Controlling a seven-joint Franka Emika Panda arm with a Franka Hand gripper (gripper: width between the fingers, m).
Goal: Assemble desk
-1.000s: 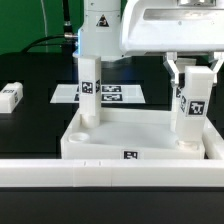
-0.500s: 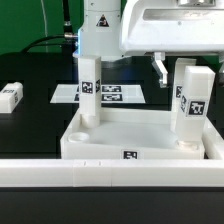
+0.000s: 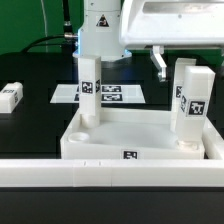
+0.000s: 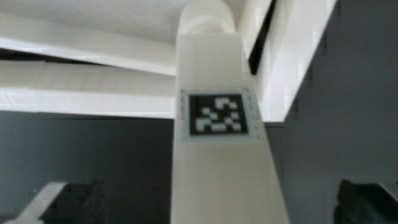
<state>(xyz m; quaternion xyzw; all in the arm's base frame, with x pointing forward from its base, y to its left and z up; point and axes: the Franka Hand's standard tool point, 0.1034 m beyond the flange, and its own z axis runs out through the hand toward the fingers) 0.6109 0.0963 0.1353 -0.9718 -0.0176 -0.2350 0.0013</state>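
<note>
Hand (image 3: pixel 188 62) wide open now, prev clamped on leg (image 3: pixel 192 100), leg still upright at panel (image 3: pixel 130 135) corner

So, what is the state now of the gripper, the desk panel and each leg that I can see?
gripper: open, holding nothing.
desk panel: lying flat, three legs standing in it.
leg at the exterior view's right: upright in a corner socket, between the open jaws.
other leg at the exterior view's right: upright in a corner socket.
leg at the exterior view's left: upright in a corner socket.
loose leg: lying on the table, not mounted.
</note>
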